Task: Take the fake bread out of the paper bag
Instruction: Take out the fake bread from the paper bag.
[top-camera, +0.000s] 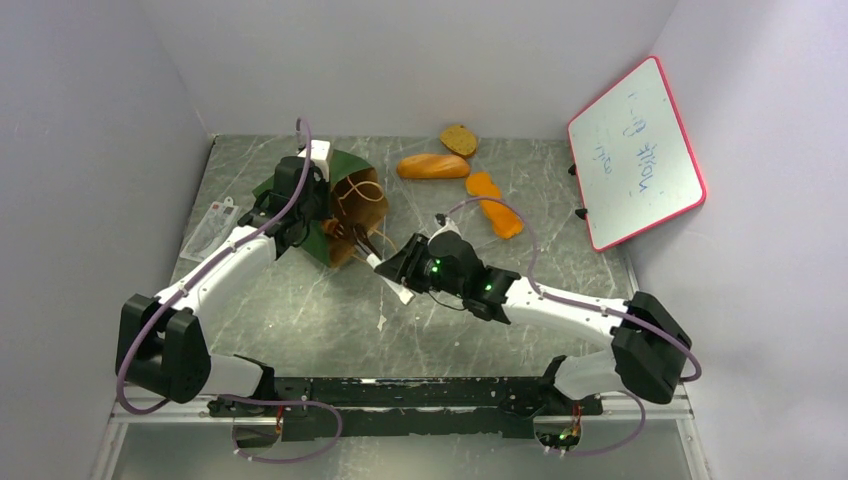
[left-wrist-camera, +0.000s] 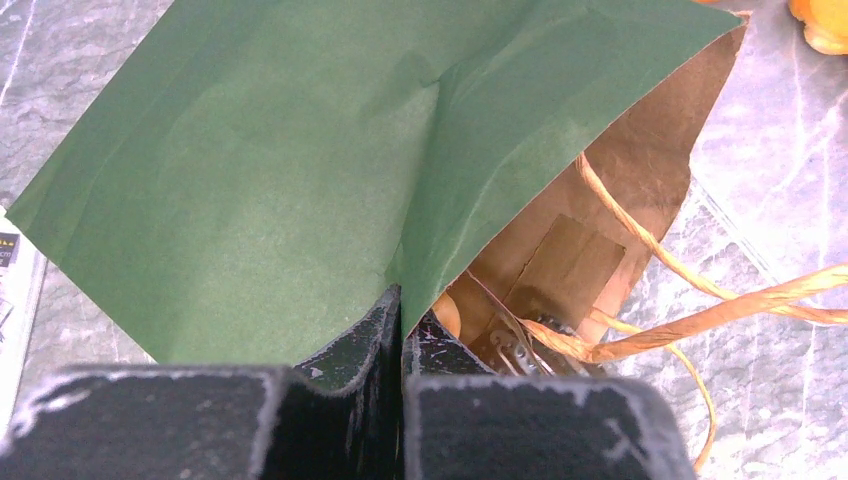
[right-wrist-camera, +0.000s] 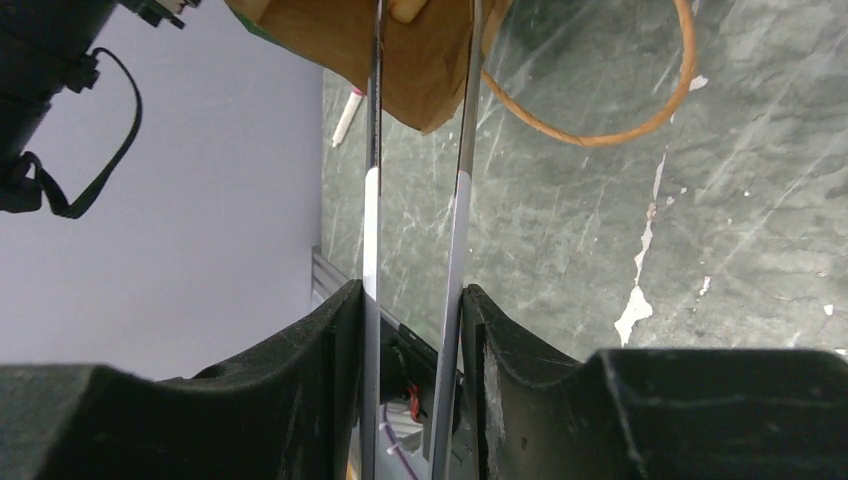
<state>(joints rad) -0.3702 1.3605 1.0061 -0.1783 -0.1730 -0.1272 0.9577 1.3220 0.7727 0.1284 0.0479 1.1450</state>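
The paper bag (top-camera: 352, 195) lies tilted on the table, green outside and brown inside, its mouth toward my right arm. My left gripper (top-camera: 312, 205) is shut on the bag's green side edge (left-wrist-camera: 250, 180), with the wall pinched between the jaws (left-wrist-camera: 402, 310). My right gripper (top-camera: 398, 268) holds long silver tweezers (right-wrist-camera: 372, 200) whose tips reach into the bag's mouth (right-wrist-camera: 400, 50). A pale bread piece (right-wrist-camera: 408, 8) shows between the tweezer tips, and an orange piece (left-wrist-camera: 447, 312) shows inside the bag. An oblong loaf (top-camera: 432, 166), a speckled slice (top-camera: 459, 139) and a long flat orange piece (top-camera: 494, 203) lie outside.
A pink-framed whiteboard (top-camera: 635, 152) leans against the right wall. A flat white packet (top-camera: 210, 228) lies at the table's left edge. The bag's tan cord handles (left-wrist-camera: 700, 320) trail loose over the table in front of its mouth. Grey walls enclose the table on three sides.
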